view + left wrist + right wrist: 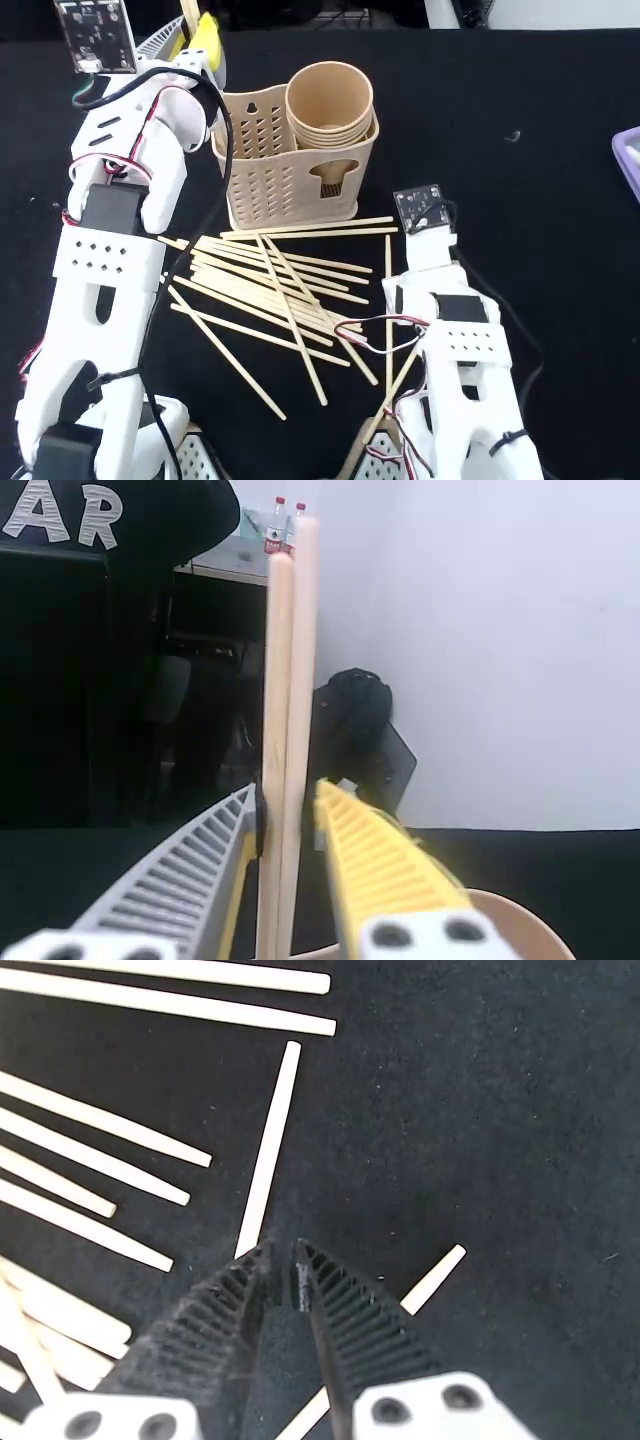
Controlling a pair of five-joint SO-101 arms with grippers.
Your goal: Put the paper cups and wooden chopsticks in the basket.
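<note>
A beige perforated basket (262,178) stands at the back of the black table, with stacked paper cups (330,100) in its right half. My left gripper (285,798) is raised behind the basket's left side and is opening around two wooden chopsticks (290,650), upright between its grey and yellow fingers; a cup rim (520,920) lies below it. Many loose chopsticks (270,290) are strewn in front of the basket. My right gripper (282,1252) hangs shut just over the table, its tips beside one chopstick (268,1140); another chopstick (435,1275) runs beneath one finger.
The left arm (110,260) rises along the table's left side and the right arm (450,340) stands at the front right. A purple object (628,160) sits at the right edge. Bare black cloth (520,200) lies right of the basket.
</note>
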